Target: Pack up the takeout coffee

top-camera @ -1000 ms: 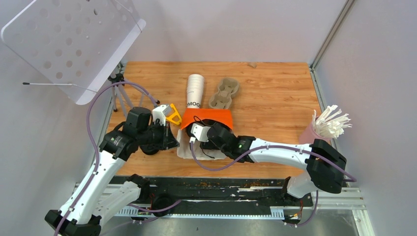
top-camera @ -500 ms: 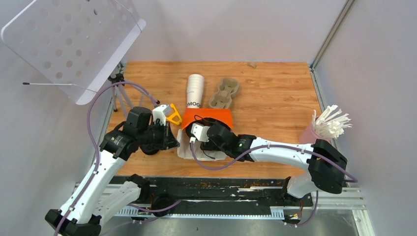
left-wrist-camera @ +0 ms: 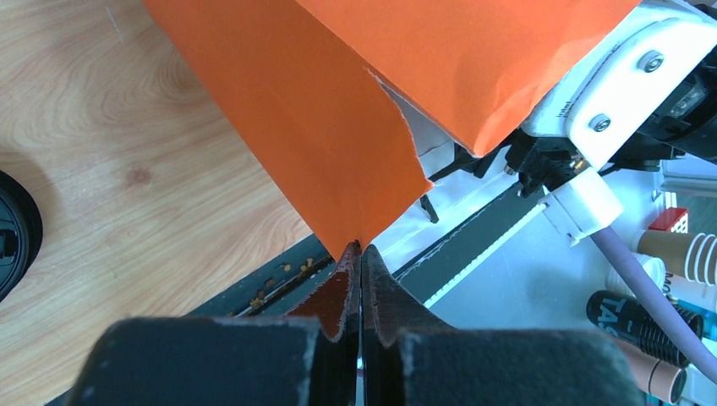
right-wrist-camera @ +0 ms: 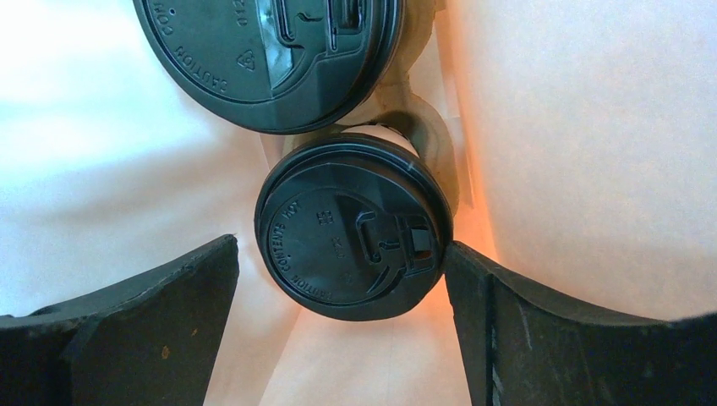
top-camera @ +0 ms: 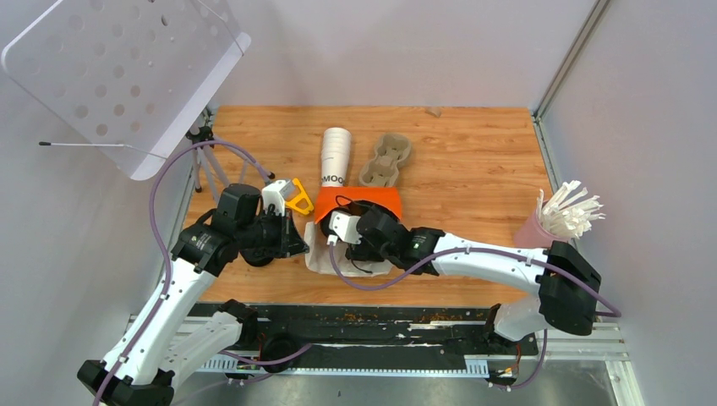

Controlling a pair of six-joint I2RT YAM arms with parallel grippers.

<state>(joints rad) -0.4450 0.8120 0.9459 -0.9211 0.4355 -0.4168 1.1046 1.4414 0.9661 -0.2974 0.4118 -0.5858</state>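
An orange paper bag (top-camera: 357, 201) stands upright with its white-lined mouth open upward. My left gripper (top-camera: 298, 243) is shut on the bag's edge; the left wrist view shows the pinched jaws (left-wrist-camera: 361, 250) on the orange paper (left-wrist-camera: 321, 135). My right gripper (top-camera: 340, 228) reaches into the bag's mouth and is open. In the right wrist view, its fingers (right-wrist-camera: 338, 245) straddle the takeout coffee's black lid (right-wrist-camera: 351, 228); the right finger (right-wrist-camera: 473, 288) is at the lid's rim. The cup's side is hidden. A second black-lidded cup (right-wrist-camera: 270, 51) sits behind it.
A stack of lidless white cups (top-camera: 335, 155) and a cardboard cup carrier (top-camera: 386, 161) lie behind the bag. A pink holder of white straws (top-camera: 554, 218) stands at the right wall. A loose black lid (left-wrist-camera: 12, 230) lies on the wood. A tripod (top-camera: 203, 161) stands at left.
My right arm has edged slightly up and to the right. The left gripper holds the bag edge in the same place.
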